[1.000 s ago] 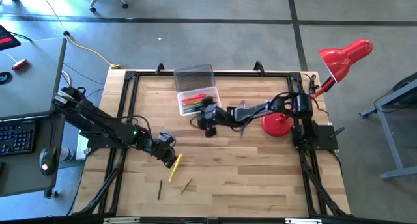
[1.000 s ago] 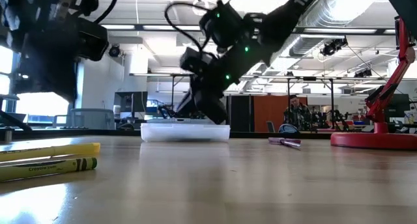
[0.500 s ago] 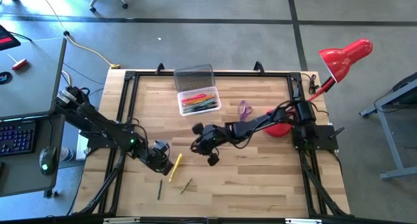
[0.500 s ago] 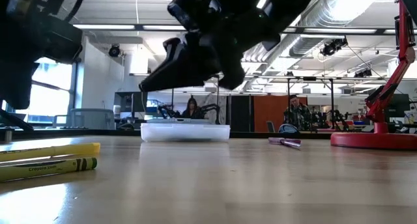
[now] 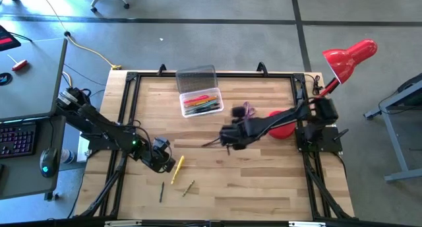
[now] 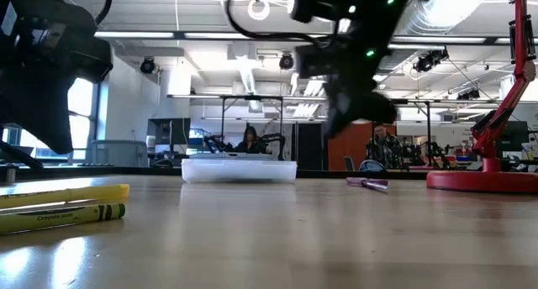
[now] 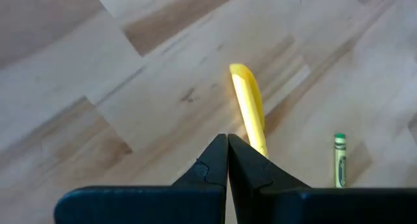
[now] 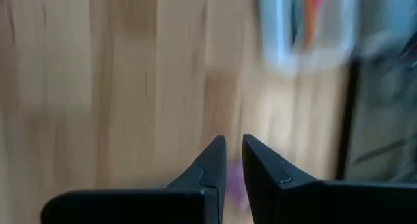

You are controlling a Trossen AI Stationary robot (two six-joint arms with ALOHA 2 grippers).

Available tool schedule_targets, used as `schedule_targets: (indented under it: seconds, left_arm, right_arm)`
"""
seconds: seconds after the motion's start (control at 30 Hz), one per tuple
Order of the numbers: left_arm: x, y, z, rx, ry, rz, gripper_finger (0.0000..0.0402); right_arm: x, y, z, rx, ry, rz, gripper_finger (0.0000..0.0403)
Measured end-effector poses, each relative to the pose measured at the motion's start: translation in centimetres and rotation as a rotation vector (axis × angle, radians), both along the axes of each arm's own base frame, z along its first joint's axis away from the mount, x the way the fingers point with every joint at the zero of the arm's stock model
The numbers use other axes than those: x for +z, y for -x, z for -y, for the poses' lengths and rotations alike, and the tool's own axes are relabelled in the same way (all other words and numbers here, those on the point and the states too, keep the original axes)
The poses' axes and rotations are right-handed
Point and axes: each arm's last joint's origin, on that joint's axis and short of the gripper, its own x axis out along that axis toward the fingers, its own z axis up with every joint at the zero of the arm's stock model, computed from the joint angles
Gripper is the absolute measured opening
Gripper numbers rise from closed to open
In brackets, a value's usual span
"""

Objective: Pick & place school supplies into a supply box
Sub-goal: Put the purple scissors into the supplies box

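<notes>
Yellow marker (image 7: 249, 107) lies just beyond the left gripper (image 7: 227, 152), whose fingers are together and would shove it; right gripper (image 8: 233, 155) slightly parted, empty.

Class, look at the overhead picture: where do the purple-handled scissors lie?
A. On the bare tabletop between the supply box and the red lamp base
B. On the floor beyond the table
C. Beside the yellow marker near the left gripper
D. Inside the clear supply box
A: in the high view the purple-handled scissors lie on the wood, apart from the supply box and near the red lamp base.
</notes>
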Motion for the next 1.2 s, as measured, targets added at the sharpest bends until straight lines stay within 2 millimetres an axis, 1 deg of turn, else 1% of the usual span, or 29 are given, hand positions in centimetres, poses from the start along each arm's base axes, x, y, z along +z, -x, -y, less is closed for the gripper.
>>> schedule_targets:
  seconds: [0.1, 0.17, 0.23, 0.4, 0.53, 0.67, 0.77, 0.9, 1.03, 1.2]
  left_arm:
    - [0.0, 0.0, -0.1, 0.002, -0.043, 0.02, 0.004]
    - [0.1, -0.1, -0.2, 0.003, -0.062, 0.029, 0.004]
    - [0.1, -0.1, -0.2, 0.006, -0.069, 0.033, 0.004]
    - [0.1, -0.1, -0.2, 0.003, -0.068, 0.033, 0.004]
    - [0.1, -0.1, -0.2, 0.004, -0.07, 0.032, 0.004]
    - [0.1, -0.1, -0.2, 0.004, -0.069, 0.033, 0.004]
    - [0.1, -0.1, -0.2, 0.006, -0.069, 0.033, 0.004]
    - [0.1, -0.1, -0.2, 0.008, -0.068, 0.036, 0.004]
    - [0.1, -0.1, -0.2, 0.009, -0.066, 0.041, 0.004]
    - [0.1, -0.1, -0.2, 0.009, -0.066, 0.041, 0.004]
  right_arm:
    - [1.0, 2.0, 1.3, -0.112, -0.086, -0.03, 0.0022]
    - [1.3, 3.1, 2.4, -0.148, -0.089, -0.014, 0.0018]
    - [1.2, 4.4, 3.4, -0.173, -0.087, -0.027, 0.0013]
    - [0.1, 7.8, 5.7, -0.187, -0.106, -0.113, 0.001]
    - [-1.9, 9.4, 6.2, -0.152, -0.197, -0.169, 0.0013]
    - [-3.9, 10.0, 6.3, -0.097, -0.207, -0.161, 0.0024]
    - [-4.6, 10.0, 6.3, -0.018, -0.192, -0.154, 0.0038]
    - [-4.6, 9.9, 6.6, 0.029, -0.182, -0.166, 0.0063]
    - [-4.2, 9.4, 7.5, 0.073, -0.161, -0.152, 0.0085]
    - [-4.2, 9.1, 8.9, 0.139, -0.158, -0.147, 0.0098]
